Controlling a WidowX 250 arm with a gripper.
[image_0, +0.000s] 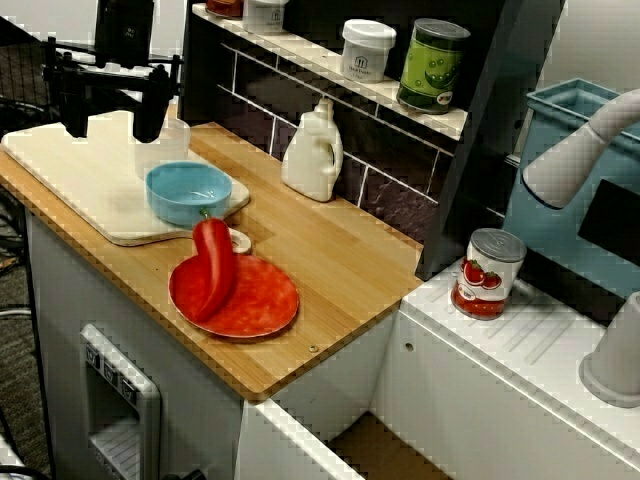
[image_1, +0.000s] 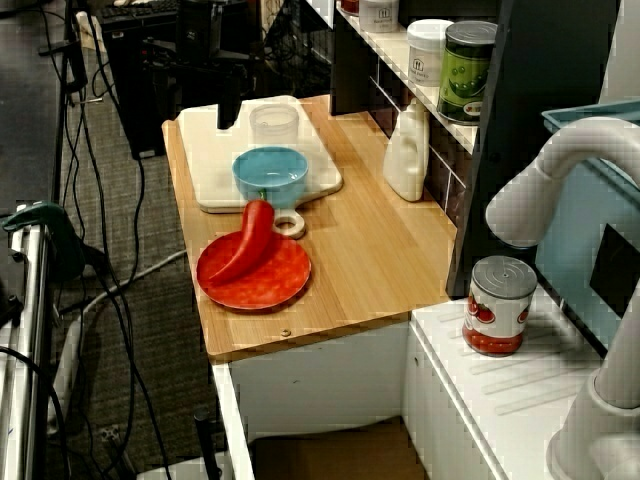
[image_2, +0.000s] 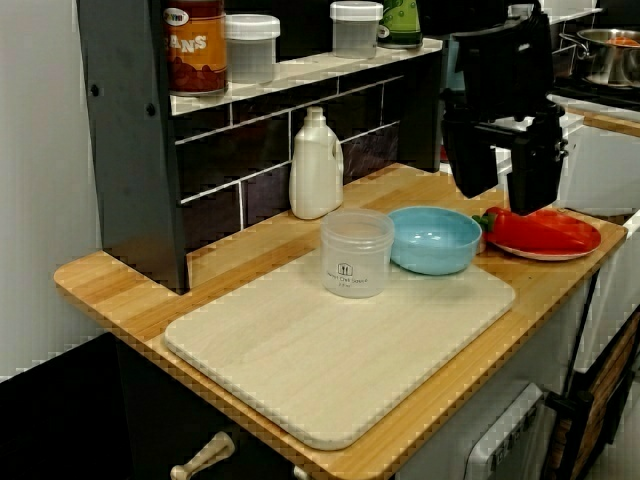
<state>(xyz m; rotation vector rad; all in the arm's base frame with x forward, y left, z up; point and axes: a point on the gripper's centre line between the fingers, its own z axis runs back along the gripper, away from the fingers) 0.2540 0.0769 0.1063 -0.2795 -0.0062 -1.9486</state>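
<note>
Wood-topped counter (image_0: 340, 260) runs from a dark tiled back wall with a shelf to a white sink unit at one end. At the counter's other end the gripper (image_0: 112, 125) hangs above the cutting board (image_0: 70, 170), near the board's front edge. Its black fingers (image_2: 475, 170) are spread wide, with nothing between them and nothing touched.

Nearest to it is a clear plastic tub (image_0: 162, 145). It stands upright and lidless on the board towards the back edge, just beside a blue bowl (image_0: 188, 192). The bowl sits on the board's end nearest the sink.

By my judgement, the tub's thin wall would flex and the tub would tip easily. A grip on it would want to be centred, level and gentle. The bowl leaves little room for a finger on that side.

Past the board's handle, a red pepper (image_0: 213, 265) leans on a red plate (image_0: 260, 300) near the counter's front edge. A white bottle (image_0: 313, 150) stands against the back wall. A tomato can (image_0: 487, 272) sits on the sink unit, well apart.
</note>
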